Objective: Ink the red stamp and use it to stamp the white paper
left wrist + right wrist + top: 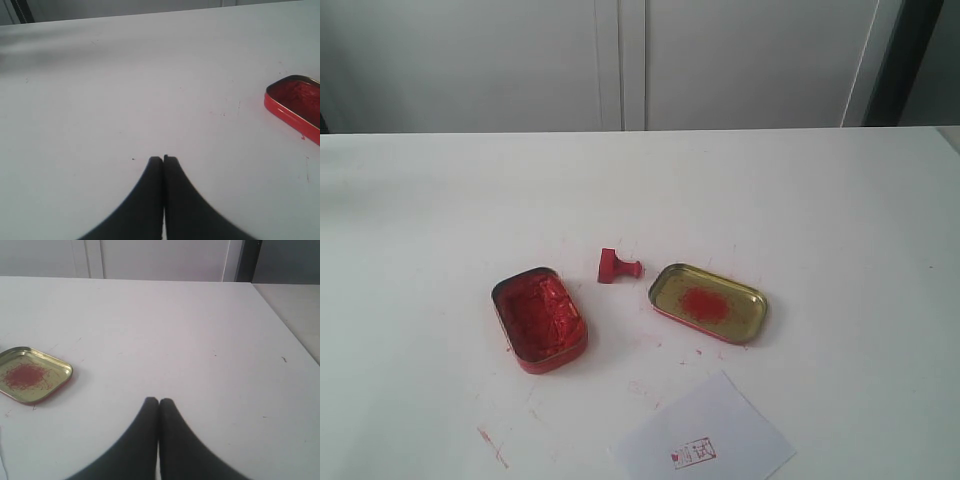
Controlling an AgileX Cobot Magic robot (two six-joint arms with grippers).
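Red stamp [618,267] — square-based, knobbed plastic

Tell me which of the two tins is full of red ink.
The red-sided tin, left of the stamp; the gold lid right of it holds only a small red smear.

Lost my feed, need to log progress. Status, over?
Left gripper and right gripper shut, empty, off the items. Red stamp on its side between ink tin and gold lid. White paper bears one red print. Nothing blocking the stamp.
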